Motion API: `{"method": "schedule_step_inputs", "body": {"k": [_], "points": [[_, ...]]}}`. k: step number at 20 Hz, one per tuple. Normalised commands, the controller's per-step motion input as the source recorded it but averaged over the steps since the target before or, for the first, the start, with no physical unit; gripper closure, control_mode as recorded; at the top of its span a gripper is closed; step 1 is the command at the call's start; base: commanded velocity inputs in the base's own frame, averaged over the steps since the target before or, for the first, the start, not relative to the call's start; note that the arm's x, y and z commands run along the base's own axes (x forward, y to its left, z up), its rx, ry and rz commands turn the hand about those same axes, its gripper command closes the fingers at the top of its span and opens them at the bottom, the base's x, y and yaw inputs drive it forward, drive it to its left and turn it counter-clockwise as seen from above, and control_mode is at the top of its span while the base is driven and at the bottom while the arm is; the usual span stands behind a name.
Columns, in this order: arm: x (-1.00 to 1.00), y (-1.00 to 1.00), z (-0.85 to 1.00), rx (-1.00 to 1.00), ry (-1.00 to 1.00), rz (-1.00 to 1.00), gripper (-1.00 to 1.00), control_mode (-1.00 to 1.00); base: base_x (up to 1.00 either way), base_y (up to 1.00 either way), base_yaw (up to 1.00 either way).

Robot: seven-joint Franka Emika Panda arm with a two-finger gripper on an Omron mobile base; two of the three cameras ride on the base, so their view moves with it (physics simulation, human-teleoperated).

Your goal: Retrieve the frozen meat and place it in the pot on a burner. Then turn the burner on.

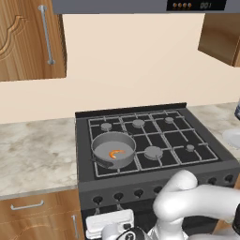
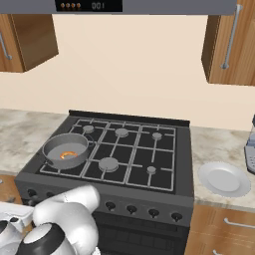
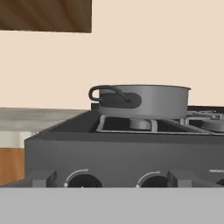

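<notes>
The pot (image 1: 114, 149) sits on the front-left burner of the stove (image 1: 206, 161), at about 8 o'clock on the grate in the left base view and about 9 o'clock in the right base view (image 2: 66, 149). The meat (image 1: 116, 153) lies inside the pot on its floor, near the middle; from the right side it shows as a small orange curl (image 2: 67, 155). In the hand view the pot (image 3: 144, 101) is seen side-on and level, resting on the grate, one dark handle (image 3: 109, 92) facing the camera at 9 o'clock.

The gripper (image 1: 111, 224) is low in front of the stove, below the row of knobs (image 1: 118, 196), at 6 o'clock in the left base view. Whether it is released or clenched I cannot tell. The hand view looks straight at the stove front, with two knobs (image 3: 82, 180) at its lower edge, left and right of centre.

A white plate (image 2: 224, 179) lies on the desk (image 2: 214, 149) just right of the stove. Wooden cabinets (image 1: 30, 40) hang above, and a hood with a lit display (image 2: 88, 6) spans the top.
</notes>
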Motion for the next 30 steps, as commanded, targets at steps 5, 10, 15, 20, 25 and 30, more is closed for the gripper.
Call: {"method": "schedule_step_inputs", "body": {"k": [5,10,15,20,25,30], "points": [[0.17,0.00,-0.32,0.01,-0.10,-0.04,-1.00,-1.00,0.00,0.00,0.00],[0.12,0.08,-0.19,0.02,-0.10,0.00,-1.00,-1.00,0.00,0.00,0.00],[0.15,0.05,0.00,0.05,0.00,0.00,-1.00,-1.00,0.00,0.00,0.00],[0.11,0.00,0.03,0.06,0.00,0.00,-1.00,-1.00,0.00,0.00,0.00],[0.05,-0.01,0.07,0.06,0.01,0.00,-1.00,-1.00,0.00,0.00,0.00],[0.40,-0.22,0.00,0.01,0.07,0.00,-1.00,-1.00,0.00,0.00,0.00]]}}
